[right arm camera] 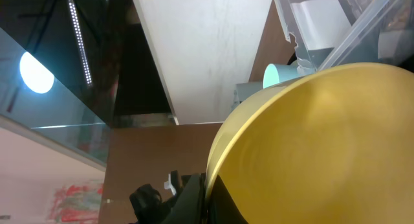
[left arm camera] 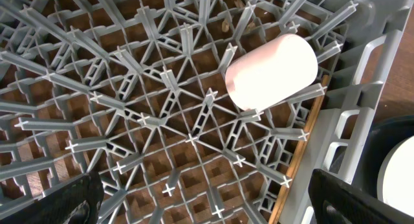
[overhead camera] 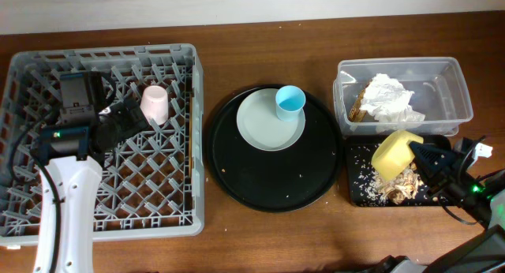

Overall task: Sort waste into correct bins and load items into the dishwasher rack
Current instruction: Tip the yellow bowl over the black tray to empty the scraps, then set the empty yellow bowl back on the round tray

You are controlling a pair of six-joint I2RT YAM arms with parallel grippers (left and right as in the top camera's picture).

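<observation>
The pink cup [overhead camera: 155,104] stands upside down in the grey dishwasher rack [overhead camera: 189,76]; it also shows in the left wrist view [left arm camera: 272,70]. My left gripper [overhead camera: 130,123] hangs open and empty over the rack floor, just left of the cup. My right gripper [overhead camera: 422,156] is shut on the rim of the yellow bowl [overhead camera: 394,155], held tilted over the shallow black tray [overhead camera: 357,196] with beige food scraps [overhead camera: 396,188]. The bowl fills the lower right of the right wrist view [right arm camera: 323,153]. The clear tub [overhead camera: 454,91] holds the white napkin [overhead camera: 390,99]. The light blue cup [overhead camera: 289,102] stands on the pale plate [overhead camera: 264,127].
The plate and blue cup sit on a large round black tray [overhead camera: 272,186] in the middle. A wooden strip [left arm camera: 304,153] runs along the rack's right inner wall. Cables lie at the right edge near my right arm.
</observation>
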